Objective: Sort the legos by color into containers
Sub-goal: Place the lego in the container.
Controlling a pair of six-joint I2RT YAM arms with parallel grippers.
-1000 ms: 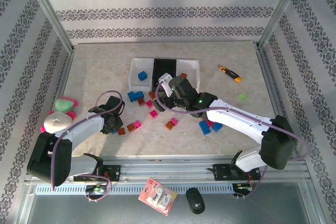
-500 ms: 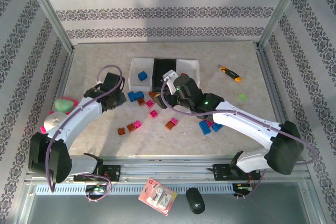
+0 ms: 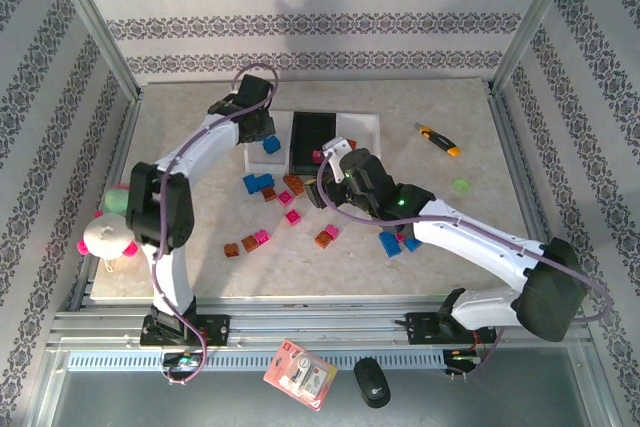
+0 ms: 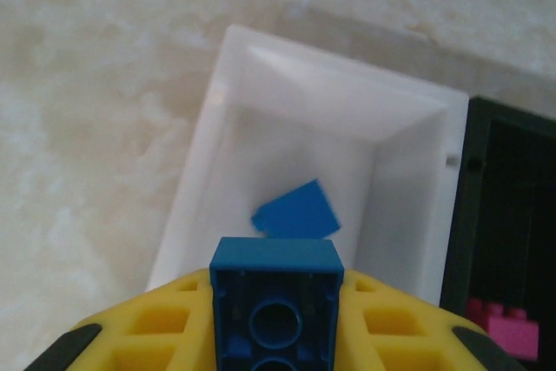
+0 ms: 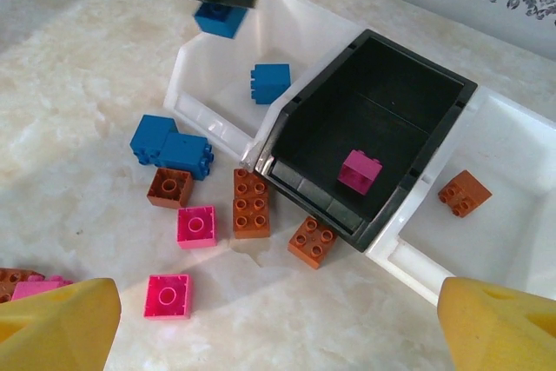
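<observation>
Hovering above the left white tray, the left gripper pinches a blue brick between its pads; a second blue brick lies inside at its 4 o'clock. The right gripper hangs wide open, empty, over loose legos at the black tray's 7 o'clock.

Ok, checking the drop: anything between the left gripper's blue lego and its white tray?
Nothing visible does. The left gripper holds the blue lego over the open white tray; one other blue lego lies on the tray's floor.
</observation>
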